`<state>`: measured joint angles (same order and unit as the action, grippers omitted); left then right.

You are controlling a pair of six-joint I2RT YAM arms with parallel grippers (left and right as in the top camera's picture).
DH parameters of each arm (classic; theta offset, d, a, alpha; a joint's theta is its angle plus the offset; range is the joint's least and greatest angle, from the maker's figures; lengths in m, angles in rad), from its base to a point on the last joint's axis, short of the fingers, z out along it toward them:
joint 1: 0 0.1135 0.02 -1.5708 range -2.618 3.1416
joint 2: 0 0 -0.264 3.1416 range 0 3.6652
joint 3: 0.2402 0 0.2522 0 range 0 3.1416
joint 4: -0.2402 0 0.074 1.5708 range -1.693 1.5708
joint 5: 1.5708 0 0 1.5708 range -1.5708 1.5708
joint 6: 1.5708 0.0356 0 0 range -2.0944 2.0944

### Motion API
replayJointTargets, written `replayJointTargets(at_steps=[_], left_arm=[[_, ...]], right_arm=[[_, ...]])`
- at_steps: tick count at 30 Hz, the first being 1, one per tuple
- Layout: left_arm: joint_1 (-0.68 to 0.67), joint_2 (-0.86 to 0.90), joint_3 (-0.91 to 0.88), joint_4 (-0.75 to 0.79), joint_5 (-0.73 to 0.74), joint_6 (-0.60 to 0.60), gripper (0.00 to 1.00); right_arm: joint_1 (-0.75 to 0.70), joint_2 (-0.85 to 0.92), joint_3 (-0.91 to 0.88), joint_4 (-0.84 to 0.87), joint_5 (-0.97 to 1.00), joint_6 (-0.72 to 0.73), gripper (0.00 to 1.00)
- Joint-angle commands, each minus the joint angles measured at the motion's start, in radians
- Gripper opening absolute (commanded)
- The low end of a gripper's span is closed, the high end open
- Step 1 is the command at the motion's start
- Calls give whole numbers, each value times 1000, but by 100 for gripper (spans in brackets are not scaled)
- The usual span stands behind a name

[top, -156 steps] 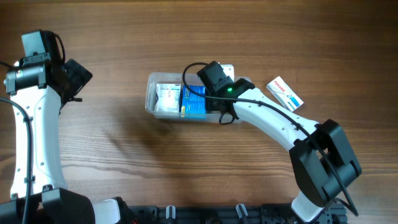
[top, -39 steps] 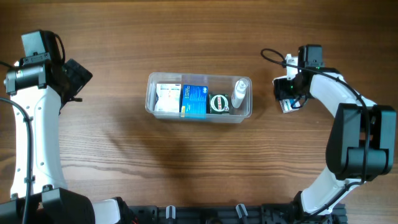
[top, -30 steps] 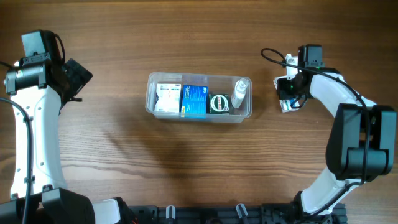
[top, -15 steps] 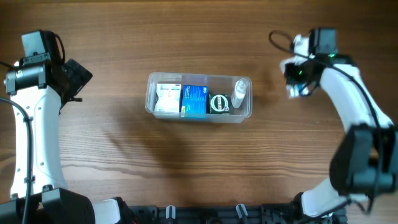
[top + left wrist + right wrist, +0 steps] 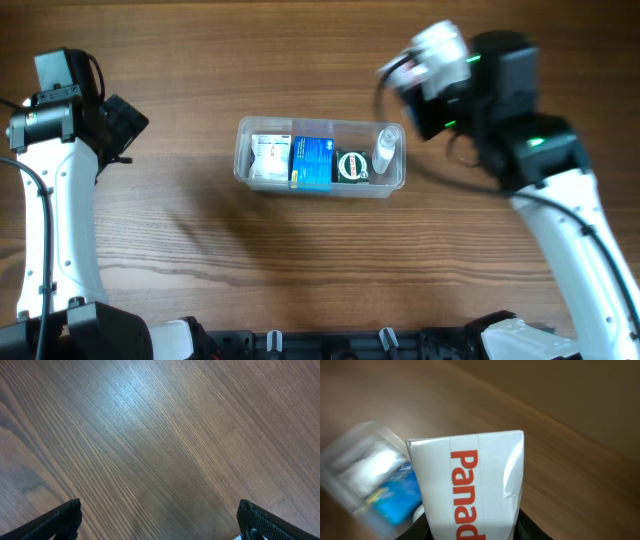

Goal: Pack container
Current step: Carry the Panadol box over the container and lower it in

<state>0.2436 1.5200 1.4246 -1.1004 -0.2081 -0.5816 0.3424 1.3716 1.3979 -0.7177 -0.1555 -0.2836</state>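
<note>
My right jaws clamp the white box (image 5: 470, 475), raised beside the container (image 5: 320, 157) mid-worktop (image 5: 200, 260), so I can lower it in. Left jaws stand apart, parked well clear.

A robot lab: two white arms (image 5: 55, 230) fixed at a wooden table (image 5: 300, 290)

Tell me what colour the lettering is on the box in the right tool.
Red, on a white box; it shows best in the right wrist view.

The left end effector (image 5: 159, 520) hangs with fingers spread wide, while the raised right end effector (image 5: 471, 531) grips a white box (image 5: 470, 475).
</note>
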Motion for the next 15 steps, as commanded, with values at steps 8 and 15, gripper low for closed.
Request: replayJointTargets(at_steps=[8,15], left_arm=[[5,-13,14,0,2,0,100],[5,-13,14,0,2,0,100]], right_arm=[[334,240,7,-36,82,-196,31],[350,429,7,-31,220,-241,31]])
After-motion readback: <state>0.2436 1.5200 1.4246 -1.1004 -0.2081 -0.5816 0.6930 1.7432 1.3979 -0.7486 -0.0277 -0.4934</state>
